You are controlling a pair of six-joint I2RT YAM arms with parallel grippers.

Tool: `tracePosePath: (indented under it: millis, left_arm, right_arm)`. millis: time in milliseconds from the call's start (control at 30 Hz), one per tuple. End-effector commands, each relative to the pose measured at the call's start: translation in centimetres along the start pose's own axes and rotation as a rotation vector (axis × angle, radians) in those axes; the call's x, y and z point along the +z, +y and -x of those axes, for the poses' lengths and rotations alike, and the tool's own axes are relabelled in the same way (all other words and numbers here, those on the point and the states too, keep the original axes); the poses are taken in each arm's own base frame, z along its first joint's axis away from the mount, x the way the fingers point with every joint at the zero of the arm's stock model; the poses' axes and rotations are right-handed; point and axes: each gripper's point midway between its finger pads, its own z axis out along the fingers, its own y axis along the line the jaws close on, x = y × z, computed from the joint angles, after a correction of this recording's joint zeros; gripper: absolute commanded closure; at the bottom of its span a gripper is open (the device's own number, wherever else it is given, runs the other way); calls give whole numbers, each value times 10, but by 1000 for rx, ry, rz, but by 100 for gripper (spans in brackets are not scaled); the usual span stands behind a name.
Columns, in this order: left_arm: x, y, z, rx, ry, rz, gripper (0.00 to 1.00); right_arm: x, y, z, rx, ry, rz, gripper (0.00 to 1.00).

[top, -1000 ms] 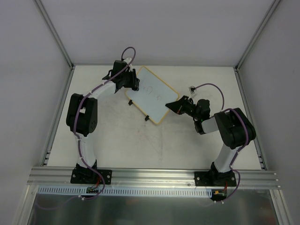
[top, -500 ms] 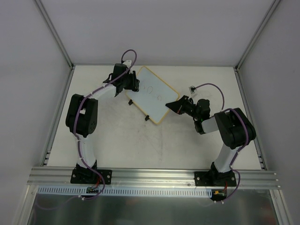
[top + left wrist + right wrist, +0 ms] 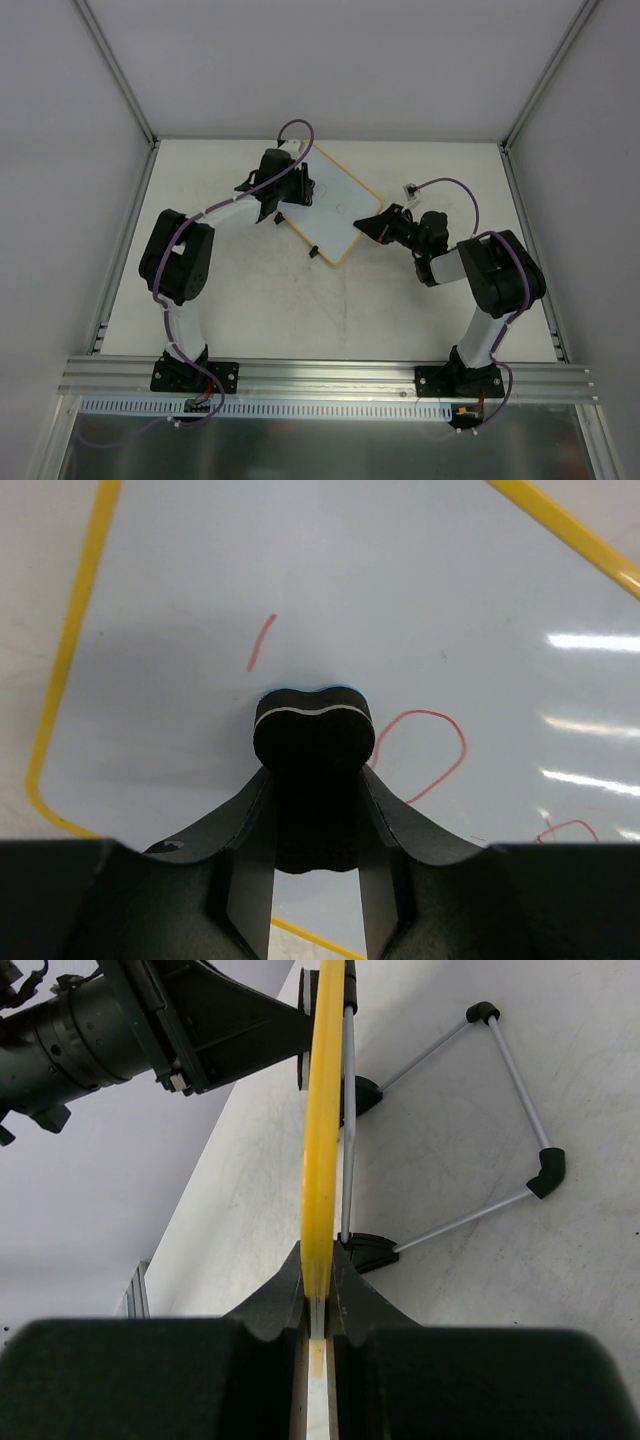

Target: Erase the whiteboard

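The wiping step is judged to be in hand. The whiteboard (image 3: 338,212) is seen in the upper centre of the overhead view, on the table (image 3: 400,300), with its white face turned up to the camera. Its long axis is laid from upper left to lower right. The short lower-right edge is clamped by the right pincer (image 3: 373,223). In the right wrist view the yellow frame is shown edge-on, nipped tight between the jaws, with the wire stand (image 3: 500,1130) spread behind it. How steeply the board leans cannot be told.

The left pincer (image 3: 302,190) is closed on a black eraser (image 3: 312,725), which appears to be pressed against the upper-left part of the board. Ink is there to be cleared: a short red stroke (image 3: 261,642) is seen just above the eraser, a red loop (image 3: 425,755) at its right side, and a further red scrap (image 3: 565,830) at lower right of the left wrist view.

A sweep toward that loop is called for next, with pressure applied to the eraser and the frame held steady against the push.
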Motion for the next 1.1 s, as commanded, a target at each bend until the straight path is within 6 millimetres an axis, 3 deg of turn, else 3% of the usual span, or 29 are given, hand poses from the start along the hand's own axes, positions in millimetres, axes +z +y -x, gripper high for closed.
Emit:
tracePosePath:
  millis: [0, 367, 867, 1067]
  left_arm:
    - [-9, -71, -27, 7, 59, -179, 100]
    - [-15, -118, -61, 26, 99, -298, 100]
    - [-28, -162, -81, 177, 164, -515, 100]
    - [-42, -183, -90, 236, 198, -641, 100]
  right_arm:
    - [3, 72, 35, -211, -100, 275, 100]
    - [3, 76, 33, -219, -93, 288, 100]
    - [3, 77, 30, -222, -85, 293, 100]
    - [4, 76, 31, -221, -84, 292, 100]
